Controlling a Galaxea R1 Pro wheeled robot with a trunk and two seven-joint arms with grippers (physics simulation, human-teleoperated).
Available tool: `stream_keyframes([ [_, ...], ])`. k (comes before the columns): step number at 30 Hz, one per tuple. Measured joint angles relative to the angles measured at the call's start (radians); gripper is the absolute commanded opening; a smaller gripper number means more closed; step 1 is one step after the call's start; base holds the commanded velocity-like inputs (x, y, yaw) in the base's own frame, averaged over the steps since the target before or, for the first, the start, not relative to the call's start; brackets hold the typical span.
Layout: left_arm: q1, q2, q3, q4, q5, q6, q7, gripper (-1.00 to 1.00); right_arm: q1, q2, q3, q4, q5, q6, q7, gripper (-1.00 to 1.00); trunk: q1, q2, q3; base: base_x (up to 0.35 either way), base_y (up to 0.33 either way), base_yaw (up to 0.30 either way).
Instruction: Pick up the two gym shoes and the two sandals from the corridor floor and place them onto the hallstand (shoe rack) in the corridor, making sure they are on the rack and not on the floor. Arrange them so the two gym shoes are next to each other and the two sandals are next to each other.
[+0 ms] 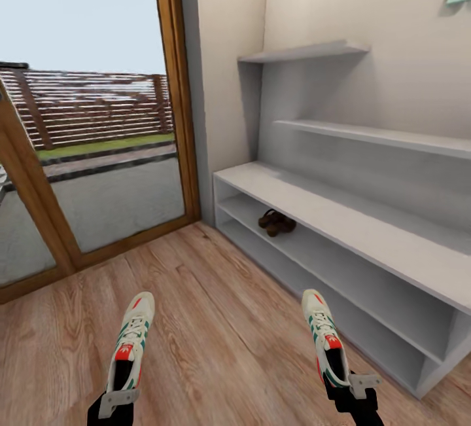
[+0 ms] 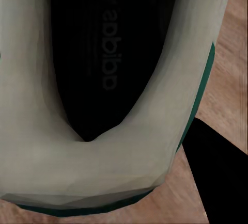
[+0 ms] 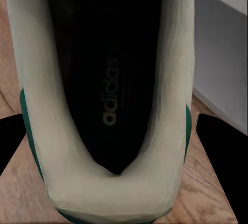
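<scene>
While each hand grips a shoe by the heel, the robot faces the rack in the corridor. The left hand (image 1: 118, 401) is closed on the heel of the left shoe (image 1: 131, 341), toe pointing away toward the glass door (image 1: 98, 118); the right hand (image 1: 356, 390) is clamped the same way on the right shoe (image 1: 325, 337), held out just beside the rack's (image 1: 340, 216) low front edge. Both shoes hang above the floor (image 1: 222, 321), well apart from each other — white uppers, green stripes, red-orange tongues showing.

From the left wrist, the shoe's (image 2: 103, 157) pale heel collar and dark insole sit close to the lens, a green sole edge below and planks (image 2: 232, 79) beyond. From the right wrist, the other shoe (image 3: 108, 182) shows its dark insole with printed lettering, the grey rack (image 3: 222, 64) just beside it.

Further out, the two sandals (image 1: 276, 221) lie together on the rack's middle shelf, near its door end. The flat top and the two staggered upper shelves (image 1: 307, 52) stand against a beige wall. Through the door — a paved yard and a slatted fence (image 1: 85, 105).
</scene>
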Motion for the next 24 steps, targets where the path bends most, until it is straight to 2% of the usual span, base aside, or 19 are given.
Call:
stream_keyframes([
  [8,0.0,0.0,0.0,0.0,0.002,0.0,0.0,-1.0,0.0,0.0,0.0,0.0,0.0,0.0,0.0,-1.0,0.0,0.0,0.003,0.001,0.02,-0.29],
  [24,0.0,0.0,0.0,-0.001,0.002,0.0,-0.001,-1.0,0.0,0.001,0.0,-0.001,-0.002,0.002,0.0,-1.0,0.0,0.0,0.006,0.006,0.288,-0.294],
])
